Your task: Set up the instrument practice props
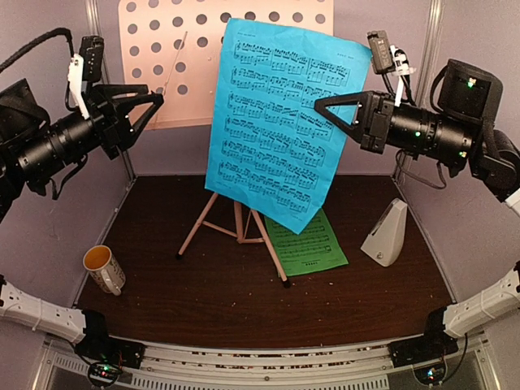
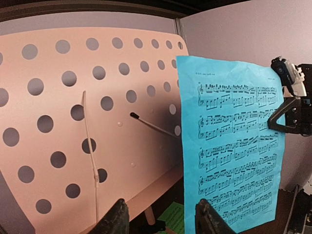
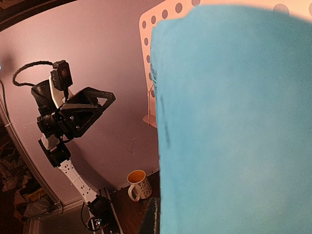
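I pinched the blue printed music sheet (image 1: pixel 268 138) with my right end effector (image 1: pixel 319 103) to seat it on the pink perforated-metal music stand (image 1: pixel 191 110); left end effector (image 2: pixel 163 219) stood spread

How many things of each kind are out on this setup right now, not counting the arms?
music stand: 1
music sheets: 2 (blue sheet, green sheet)
metronome: 1
mug: 1
Total: 5

The blue sheet (image 1: pixel 272 122) screens the pink stand (image 1: pixel 199 110) on the right; left side open.
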